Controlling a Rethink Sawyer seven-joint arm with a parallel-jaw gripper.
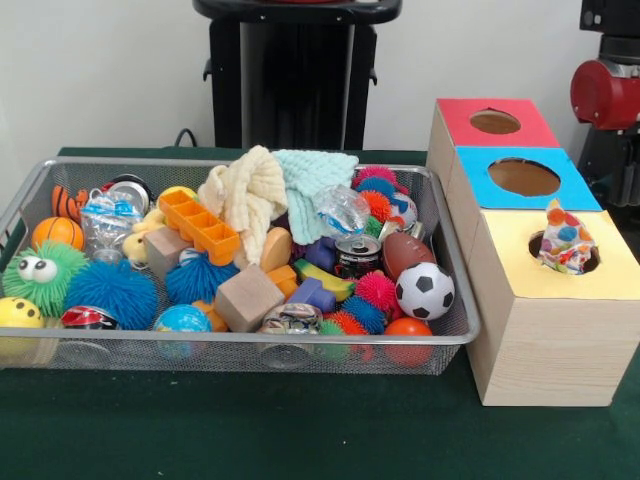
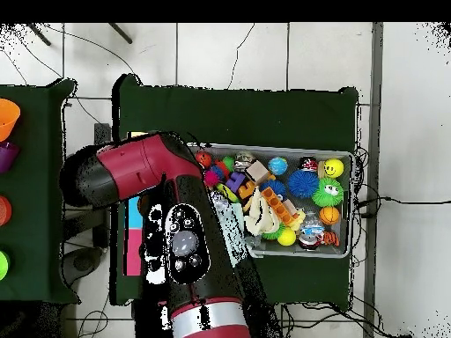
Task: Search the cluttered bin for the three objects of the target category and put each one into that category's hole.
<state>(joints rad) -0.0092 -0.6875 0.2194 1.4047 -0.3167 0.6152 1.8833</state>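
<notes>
A wire bin (image 1: 250, 340) holds a heap of toys. On top at the back lie a cream knitted cloth (image 1: 245, 190) and a mint green cloth (image 1: 312, 175). To the bin's right stands a wooden box with a red-topped hole (image 1: 495, 122), a blue-topped hole (image 1: 524, 177) and a yellow-topped hole (image 1: 590, 262). A spotted multicoloured cloth (image 1: 565, 238) sticks up out of the yellow hole. In the overhead view the red and black arm (image 2: 150, 176) lies over the box and hides the gripper. The cream cloth (image 2: 257, 214) shows in the bin (image 2: 351, 202) there.
The bin also holds spiky rubber balls (image 1: 110, 292), a soccer ball (image 1: 424, 290), a football (image 1: 405, 252), a drink can (image 1: 357, 255), wooden blocks (image 1: 247, 297) and an orange tray (image 1: 200, 226). A red arm joint (image 1: 605, 95) shows at far right. Coloured cups (image 2: 7, 119) stand on a side table.
</notes>
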